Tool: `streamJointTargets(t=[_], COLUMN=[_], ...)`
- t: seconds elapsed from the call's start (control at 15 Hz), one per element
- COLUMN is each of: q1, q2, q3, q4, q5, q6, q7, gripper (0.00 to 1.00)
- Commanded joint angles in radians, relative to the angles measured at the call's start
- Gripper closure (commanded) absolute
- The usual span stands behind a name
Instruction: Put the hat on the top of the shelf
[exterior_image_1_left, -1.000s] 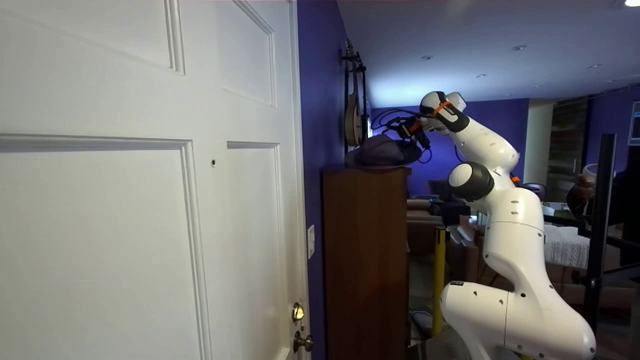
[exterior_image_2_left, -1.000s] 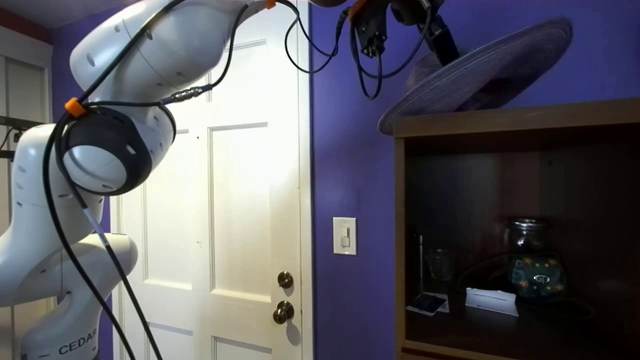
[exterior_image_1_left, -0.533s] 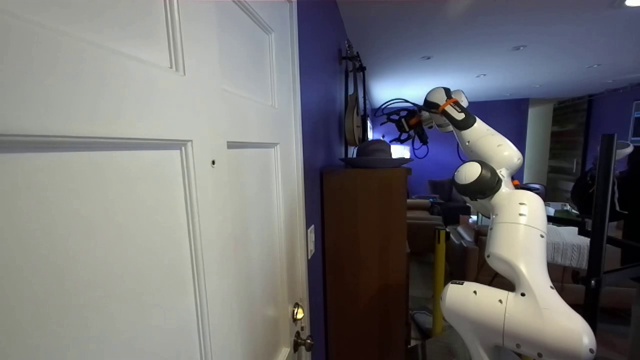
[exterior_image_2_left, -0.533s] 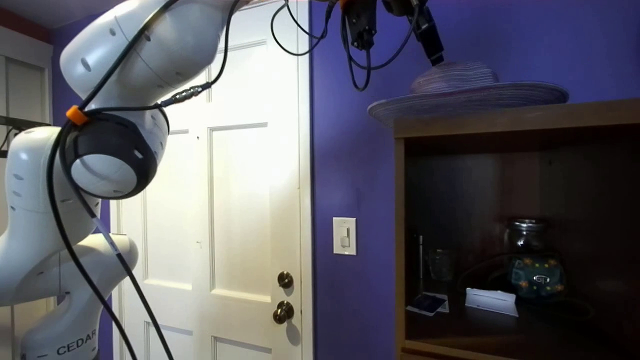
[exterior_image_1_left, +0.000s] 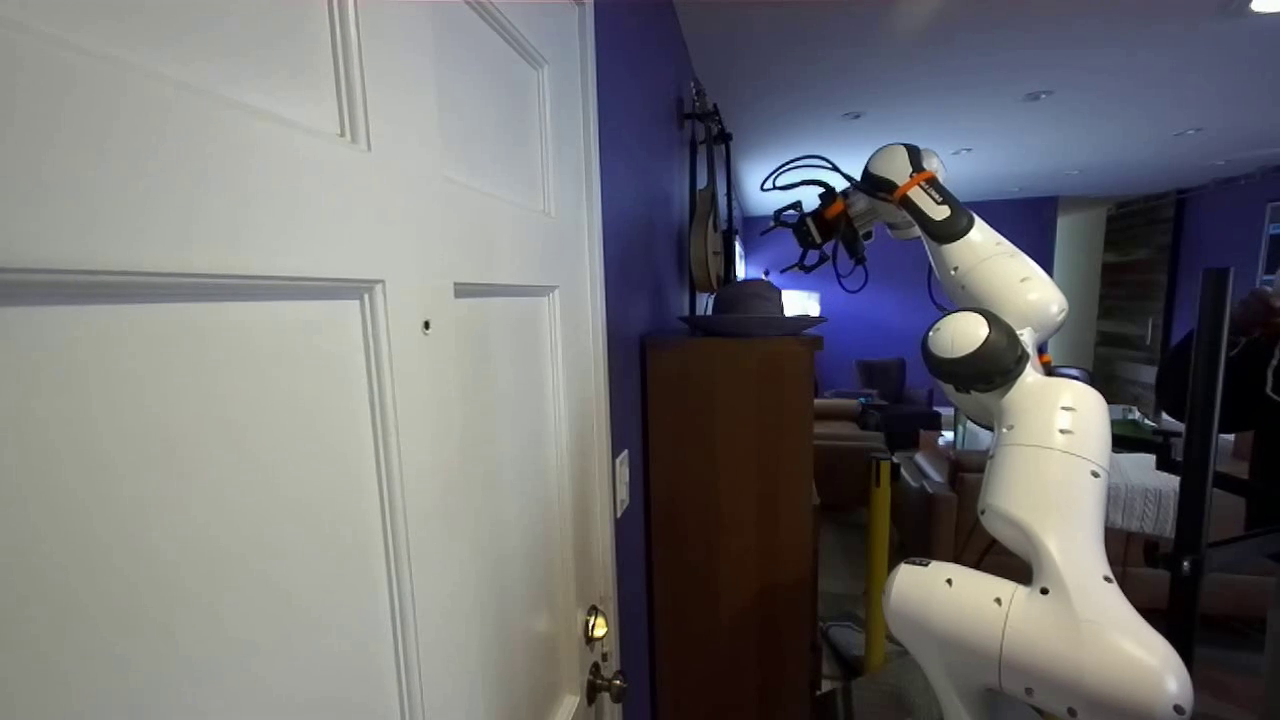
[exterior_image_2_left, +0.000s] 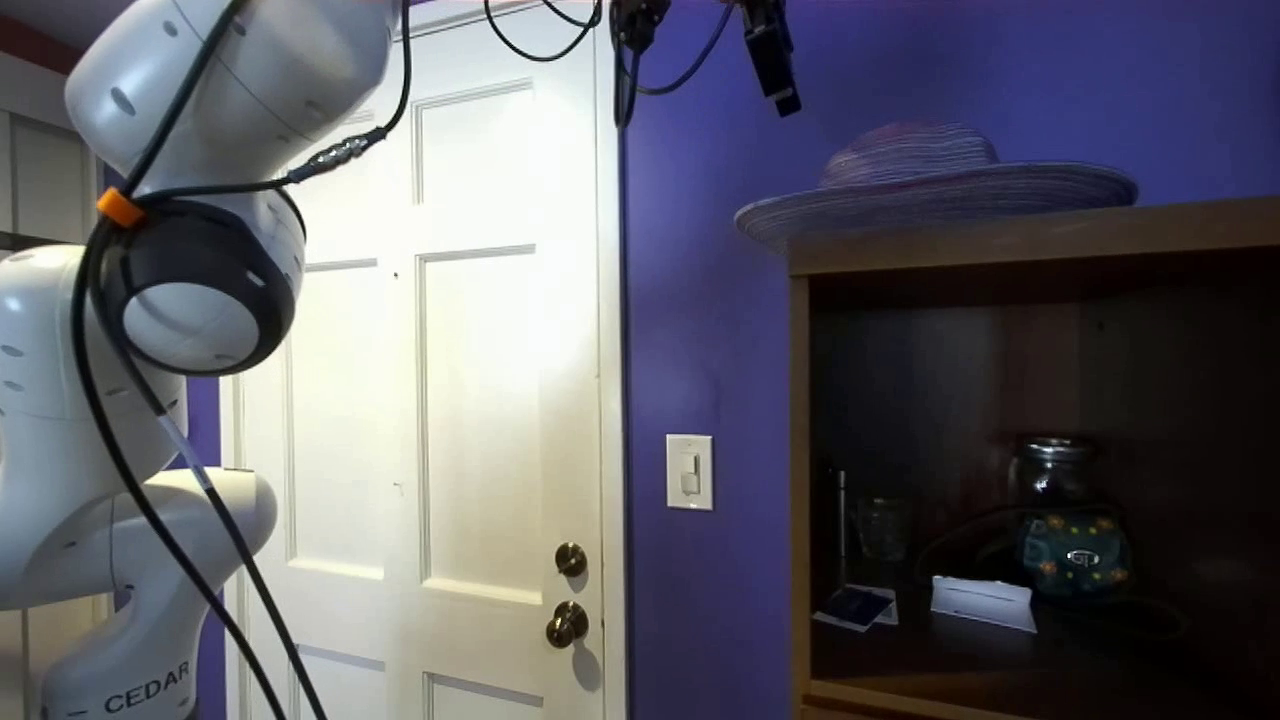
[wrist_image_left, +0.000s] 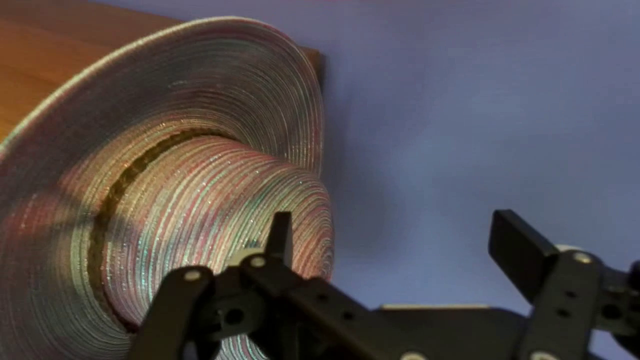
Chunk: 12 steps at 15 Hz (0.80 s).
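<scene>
The hat (exterior_image_1_left: 752, 308) lies upright, crown up, on the flat top of the dark wooden shelf (exterior_image_1_left: 732, 500). In an exterior view the hat (exterior_image_2_left: 910, 180) overhangs the near left edge of the shelf top (exterior_image_2_left: 1040, 236) with its brim. The wrist view shows the striped crown and brim of the hat (wrist_image_left: 200, 210) and a piece of the shelf top (wrist_image_left: 45, 60). My gripper (exterior_image_1_left: 779, 250) is open and empty, above the hat and off to its side, apart from it. In the wrist view the gripper's fingers (wrist_image_left: 392, 220) are wide apart with the edge of the hat and the wall seen between them.
A purple wall (exterior_image_2_left: 700, 330) stands behind the shelf, with a hanging string instrument (exterior_image_1_left: 708, 235). A white door (exterior_image_1_left: 250, 450) is beside it. Inside the shelf are a jar (exterior_image_2_left: 1055, 470), a small bag (exterior_image_2_left: 1075, 553) and cards (exterior_image_2_left: 857, 607). A yellow post (exterior_image_1_left: 877, 565) stands near the arm.
One second ago the hat was tilted up at the gripper. It dropped flat onto the shelf top as the gripper moved away. The gripper has since moved up and back from it.
</scene>
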Motion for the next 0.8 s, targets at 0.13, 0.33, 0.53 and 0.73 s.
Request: streamJointTargets(t=[0.13,0.33,0.53,0.73], q1=[-0.040,-0.045,-0.074,-0.070], q2=[0.100,0.155,0.210,0.247], q3=[0.007,-0.001,0.015,0.017], q4=[-0.047,-0.086,-0.147,-0.168], q5=[-0.179,-0.270,-0.313,-0.301], q6=[0.004,0.033,-0.010,-0.115], q7=[0.076,0.063,0.055,0.033], gripper=[0.00,0.00,0.00,0.00])
